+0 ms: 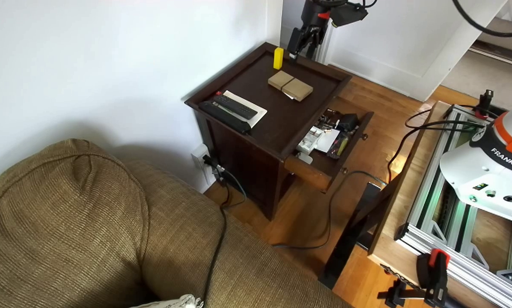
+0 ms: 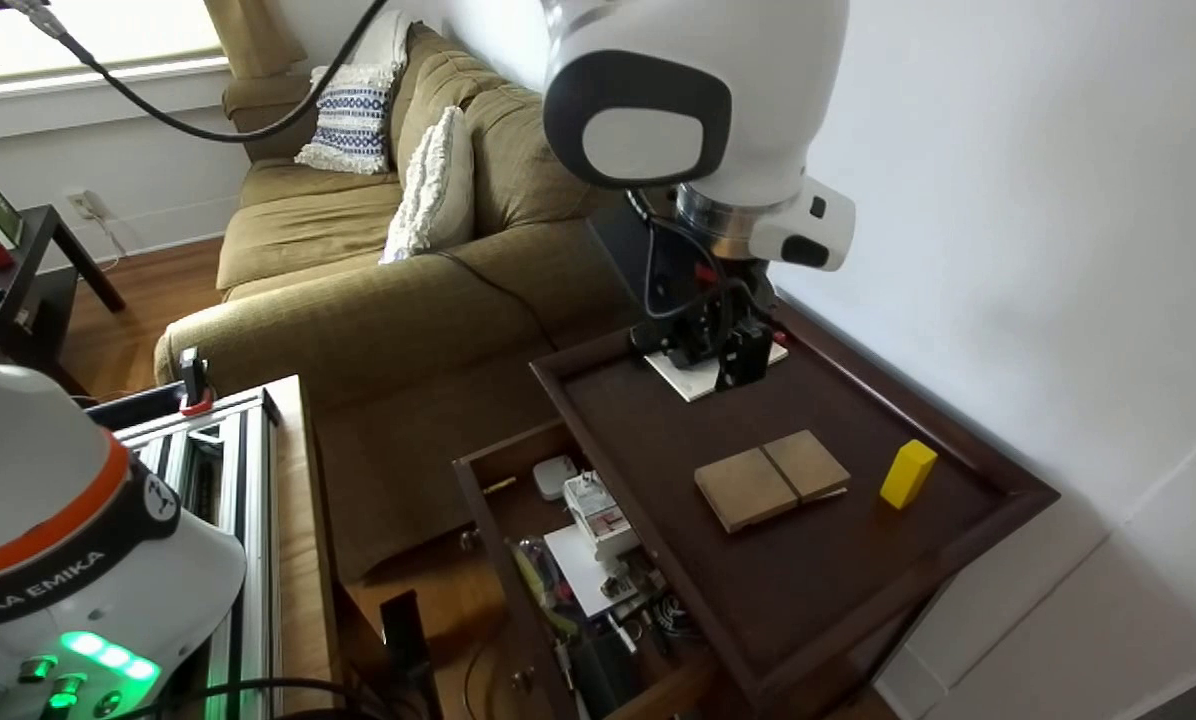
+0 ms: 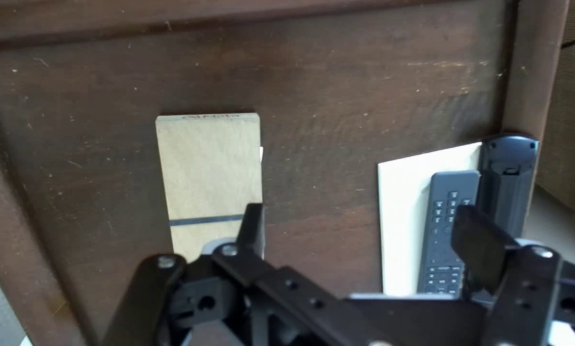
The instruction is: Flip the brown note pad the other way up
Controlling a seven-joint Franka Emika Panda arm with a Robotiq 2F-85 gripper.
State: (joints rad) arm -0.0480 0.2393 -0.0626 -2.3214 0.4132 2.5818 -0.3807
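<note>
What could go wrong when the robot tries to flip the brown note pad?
The brown note pad lies flat on the dark tabletop, so the open gripper might slip instead of catching its edges. The yellow block stands close by and might get knocked over. The drawer is pulled out below, so a dropped pad might tumble in.

In an exterior view, the note pad (image 2: 766,482) lies on the cabinet (image 2: 638,440), left of the block (image 2: 908,474), before the slab (image 2: 695,384).
</note>
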